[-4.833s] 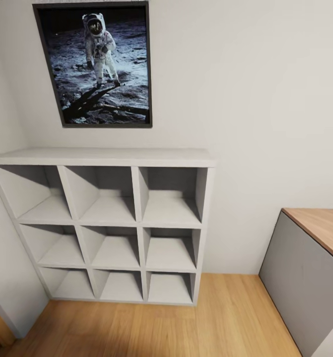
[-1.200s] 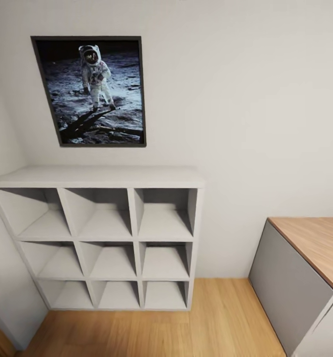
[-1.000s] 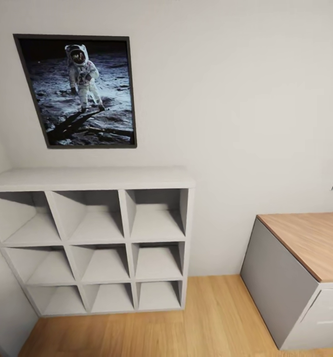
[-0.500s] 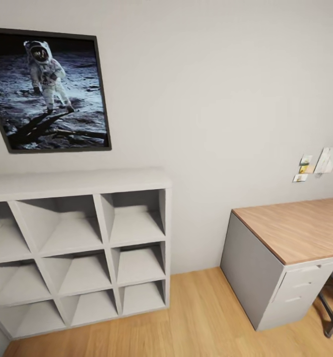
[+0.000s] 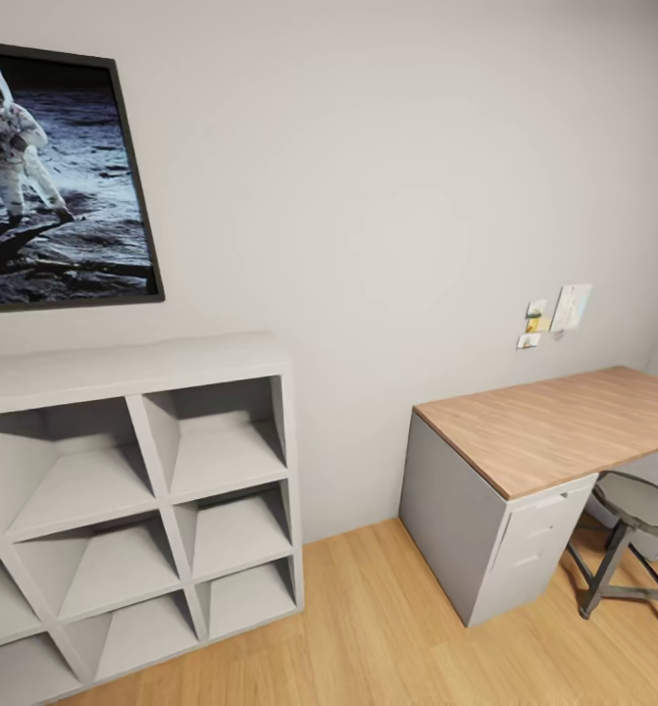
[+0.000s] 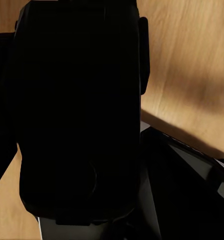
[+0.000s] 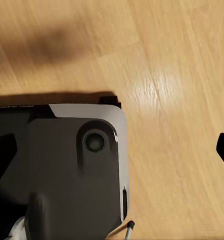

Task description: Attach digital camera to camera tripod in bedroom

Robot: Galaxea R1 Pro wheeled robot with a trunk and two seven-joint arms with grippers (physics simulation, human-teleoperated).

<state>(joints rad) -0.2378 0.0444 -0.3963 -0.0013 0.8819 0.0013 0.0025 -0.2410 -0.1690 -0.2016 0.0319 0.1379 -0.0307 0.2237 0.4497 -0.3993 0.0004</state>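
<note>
Left wrist view, black bulk hiding gripper (image 6: 79, 115), wood floor (image 6: 192, 60) beyond

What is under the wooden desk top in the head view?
Under the wooden desk top stands a grey drawer cabinet at its near end, with a round grey stool beside it. The space further under the desk is hidden by the stool and top.

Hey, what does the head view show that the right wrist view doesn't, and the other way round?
Head view: the white cube shelves, a framed astronaut picture above them, a wood-topped desk with grey drawers, a round stool tucked by it, and small papers pinned to the white wall. Right wrist view: a grey and black part of the robot's own body, seen from close above. Both share the light wood plank floor.
</note>
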